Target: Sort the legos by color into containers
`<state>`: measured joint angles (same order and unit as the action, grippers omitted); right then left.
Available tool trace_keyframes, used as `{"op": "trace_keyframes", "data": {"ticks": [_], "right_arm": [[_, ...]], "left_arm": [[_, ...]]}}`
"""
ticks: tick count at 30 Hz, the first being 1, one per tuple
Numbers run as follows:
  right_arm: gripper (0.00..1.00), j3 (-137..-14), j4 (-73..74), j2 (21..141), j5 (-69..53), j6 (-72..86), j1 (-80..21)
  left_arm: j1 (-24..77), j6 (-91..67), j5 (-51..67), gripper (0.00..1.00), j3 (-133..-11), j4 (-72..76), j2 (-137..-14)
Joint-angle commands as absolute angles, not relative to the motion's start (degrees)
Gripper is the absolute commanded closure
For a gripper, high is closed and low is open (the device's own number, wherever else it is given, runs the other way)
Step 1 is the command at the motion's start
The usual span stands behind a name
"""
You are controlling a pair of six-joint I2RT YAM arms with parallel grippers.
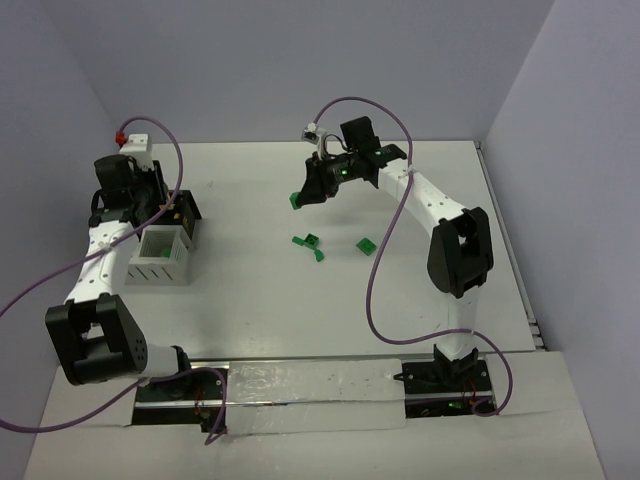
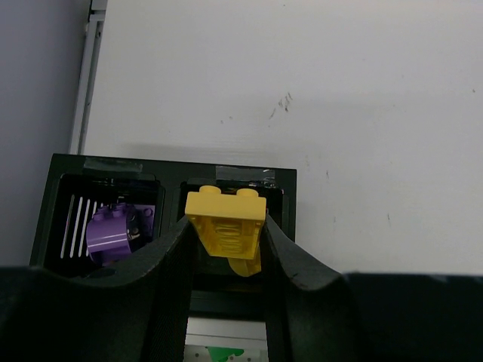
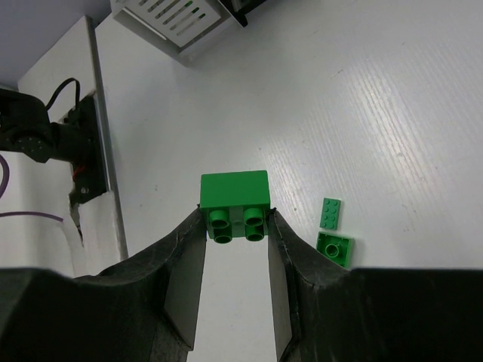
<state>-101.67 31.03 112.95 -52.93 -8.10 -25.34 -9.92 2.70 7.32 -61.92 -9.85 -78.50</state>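
Yellow brick (image 2: 226,226), clamped in left gripper (image 2: 226,229), sits over right-hand cell of black tray (image 2: 173,167); to be released low, clear of purple brick (image 2: 113,230). Green brick (image 3: 235,196) is pinched in right gripper (image 3: 235,222).

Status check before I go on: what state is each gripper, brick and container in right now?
left gripper: shut on the yellow brick, over the black tray.
right gripper: shut on a green brick.
purple brick: lying inside a black tray compartment.
loose green bricks: four lying on the table, ungripped.
white box: upright, open top, beside the black tray.
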Motion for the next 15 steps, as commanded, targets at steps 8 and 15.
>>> {"op": "trace_keyframes", "data": {"ticks": [8, 15], "right_arm": [[1.0, -106.1, 27.5, 110.8, -55.3, -6.9, -26.0], [1.0, -106.8, 24.4, 111.5, -54.1, -4.2, -27.3]], "left_arm": [[-11.1, 2.5, 9.8, 0.44, -63.8, -9.3, -80.0], [-11.9, 1.1, 19.6, 0.36, -64.8, -10.3, -78.0]]}}
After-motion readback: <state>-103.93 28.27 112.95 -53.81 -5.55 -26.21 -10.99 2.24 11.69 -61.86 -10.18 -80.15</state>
